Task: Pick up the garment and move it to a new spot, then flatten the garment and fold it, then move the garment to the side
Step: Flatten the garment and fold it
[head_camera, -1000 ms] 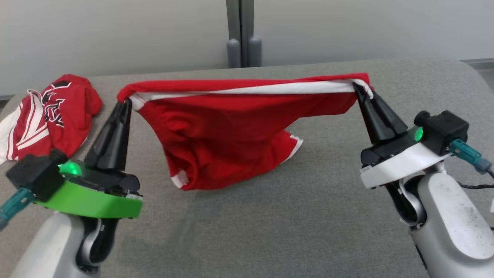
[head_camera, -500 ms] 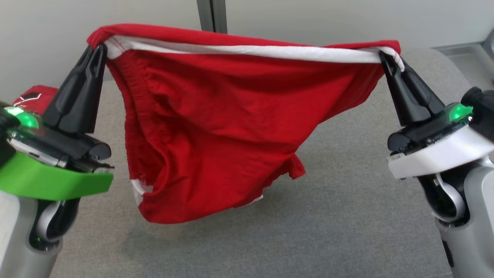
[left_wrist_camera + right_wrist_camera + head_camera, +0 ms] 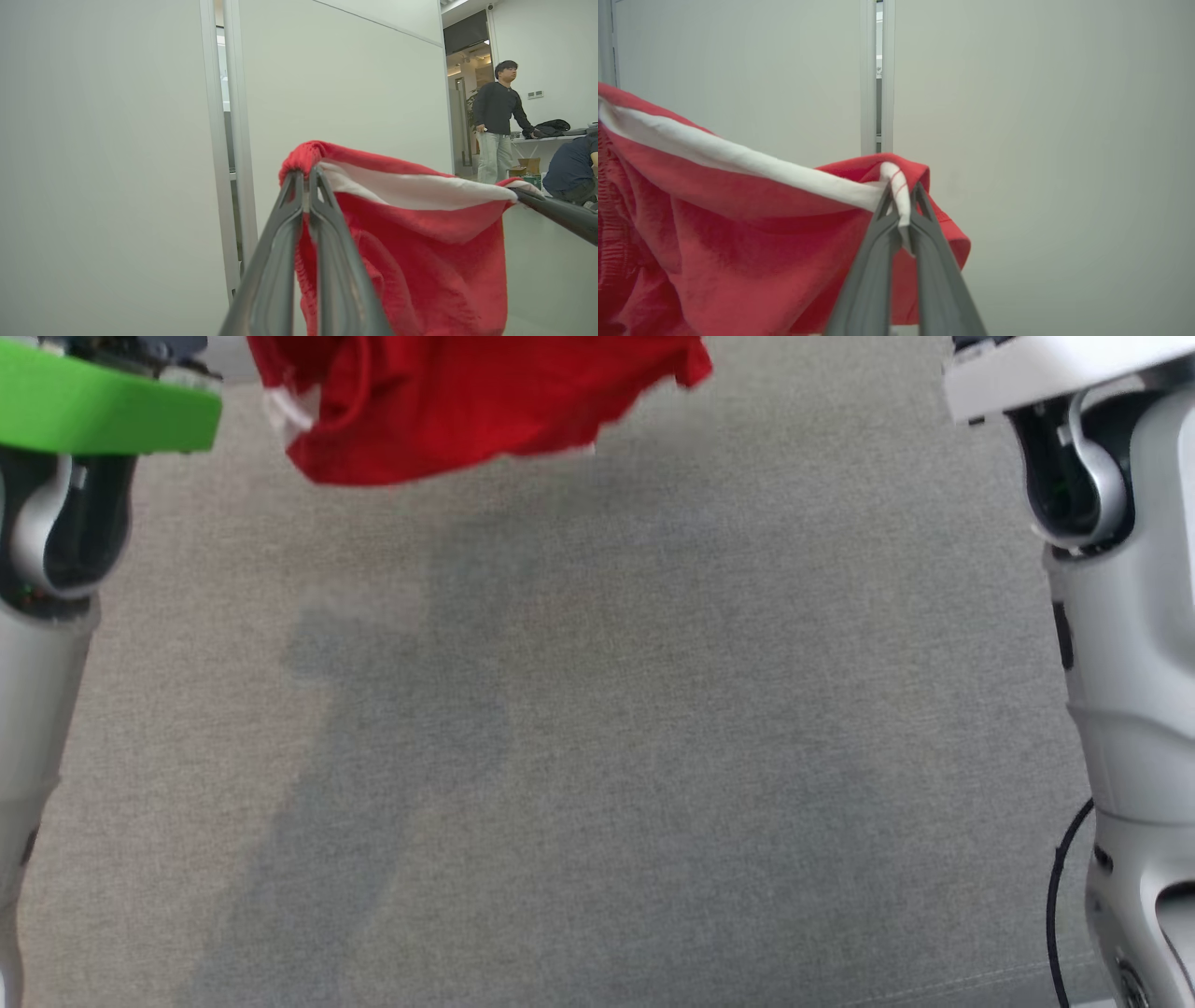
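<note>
One garment (image 3: 420,252), pinched by left pincer (image 3: 307,173), right pincer (image 3: 902,189).

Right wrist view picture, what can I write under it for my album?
The right gripper pinches the red garment by its white-banded edge, holding it up before a pale wall.

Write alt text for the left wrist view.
The left tool, shut, pinches one corner of a red garment with a white band, hanging in the air; the right tool holds the far corner. Pale wall panels behind; a person stands far right.
</note>
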